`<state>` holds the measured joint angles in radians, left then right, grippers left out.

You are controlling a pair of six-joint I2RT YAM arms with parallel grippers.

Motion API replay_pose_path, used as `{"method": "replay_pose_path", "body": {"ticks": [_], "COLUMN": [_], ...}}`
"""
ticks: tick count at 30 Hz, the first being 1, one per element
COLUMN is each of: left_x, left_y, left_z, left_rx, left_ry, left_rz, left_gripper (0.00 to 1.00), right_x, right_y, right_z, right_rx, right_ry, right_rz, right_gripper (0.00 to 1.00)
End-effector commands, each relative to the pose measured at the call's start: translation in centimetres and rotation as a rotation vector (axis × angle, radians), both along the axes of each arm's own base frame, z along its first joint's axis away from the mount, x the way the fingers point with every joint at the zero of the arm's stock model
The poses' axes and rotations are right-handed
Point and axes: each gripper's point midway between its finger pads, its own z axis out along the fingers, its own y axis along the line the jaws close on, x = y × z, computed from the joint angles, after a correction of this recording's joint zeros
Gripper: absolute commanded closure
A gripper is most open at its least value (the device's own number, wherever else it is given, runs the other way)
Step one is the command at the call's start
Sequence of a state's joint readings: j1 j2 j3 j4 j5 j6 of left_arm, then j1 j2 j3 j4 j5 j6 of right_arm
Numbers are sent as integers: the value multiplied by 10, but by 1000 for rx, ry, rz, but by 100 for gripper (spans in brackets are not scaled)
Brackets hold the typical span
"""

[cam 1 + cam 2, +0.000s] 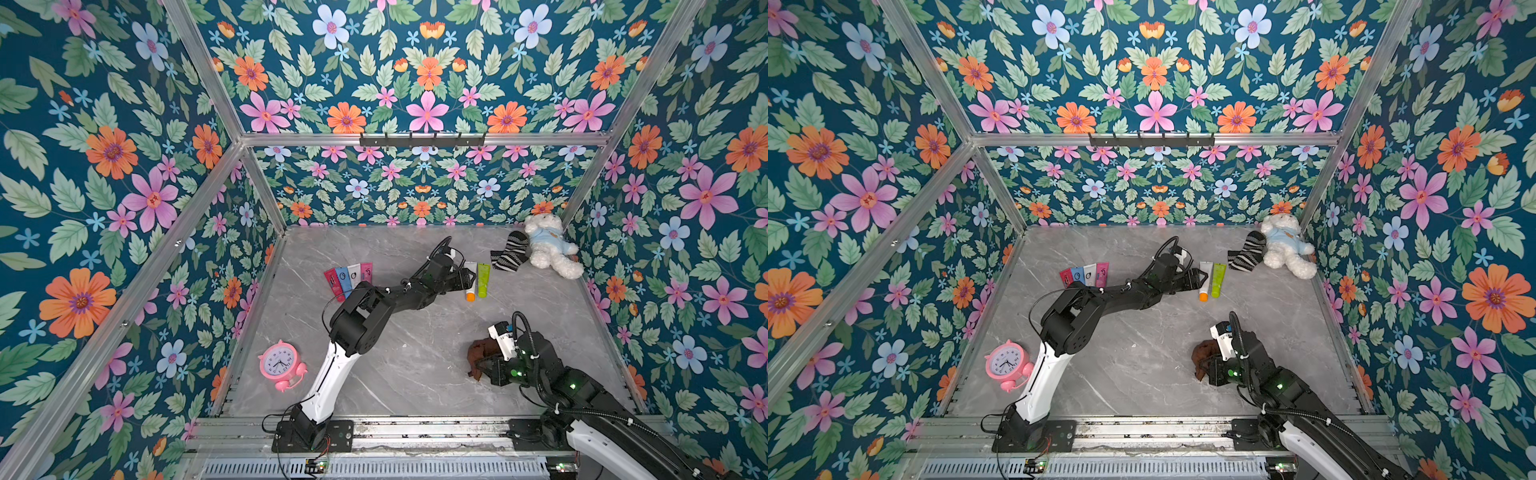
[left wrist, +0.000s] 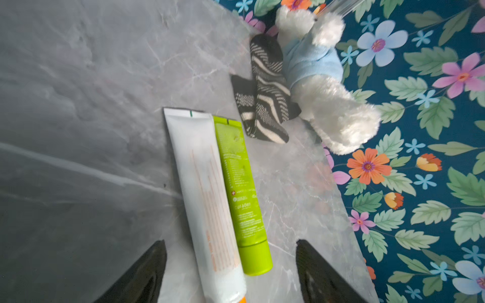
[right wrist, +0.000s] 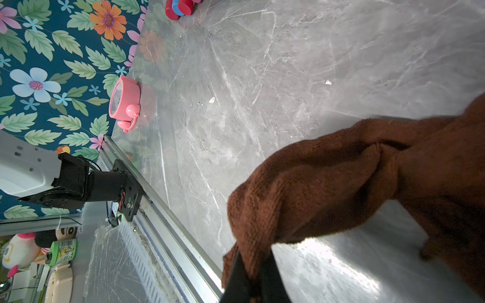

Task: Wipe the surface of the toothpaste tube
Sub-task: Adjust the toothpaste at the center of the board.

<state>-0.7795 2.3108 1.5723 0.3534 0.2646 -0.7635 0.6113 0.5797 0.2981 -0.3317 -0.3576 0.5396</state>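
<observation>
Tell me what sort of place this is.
Likely a staged robot test booth, not a home: aluminium frame, flower-patterned wall panels, grey marble-look tabletop with two arms bolted to a front rail.

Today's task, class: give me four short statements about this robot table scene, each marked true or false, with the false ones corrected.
1. The right tool is shut on a brown cloth. True.
2. The left tool grips the white tube. False: it is open and the tube lies free.
3. A green tube lies right beside the white tube. True.
4. The pink clock stands next to the teddy bear. False: they are far apart; a striped sock lies by the bear.
</observation>
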Motion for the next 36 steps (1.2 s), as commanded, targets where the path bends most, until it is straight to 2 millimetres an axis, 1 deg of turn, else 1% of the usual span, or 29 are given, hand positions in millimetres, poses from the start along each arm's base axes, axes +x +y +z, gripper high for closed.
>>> {"method": "replay_pose_path", "body": {"ticks": [1, 2, 5, 11, 16, 21, 30, 34, 36], "left_x": [-6, -5, -5, -5, -7, -11, -14, -11, -10], "left_y": [-2, -2, -10, -20, -27, -34, -37, -32, -26], "left_z": [-9, -14, -19, -16, -18, -14, -10, -6, -1], "left_rx": [3, 7, -9, -57, -82, -97, -99, -77, -50], "left_ry": [45, 50, 63, 66, 82, 77, 63, 34, 7], "left_rz": [-23, -25, -45, -71, -92, -114, -131, -112, -95], "left_gripper": [20, 20, 20, 20, 22, 23, 23, 22, 21], "right_x": [4, 4, 4, 3, 3, 3, 3, 3, 4], "right_y": [0, 0, 0, 0, 0, 0, 0, 0, 0], "right_z": [3, 3, 3, 4, 4, 4, 3, 4, 4], "right_rx": [4, 2, 3, 5, 6, 7, 6, 6, 5], "right_ry": [-20, -19, -19, -20, -22, -21, -20, -20, -22], "right_rz": [-9, -9, -10, -9, -9, -8, -8, -8, -7], "right_gripper": [100, 100, 100, 100, 100, 100, 100, 100, 100]}}
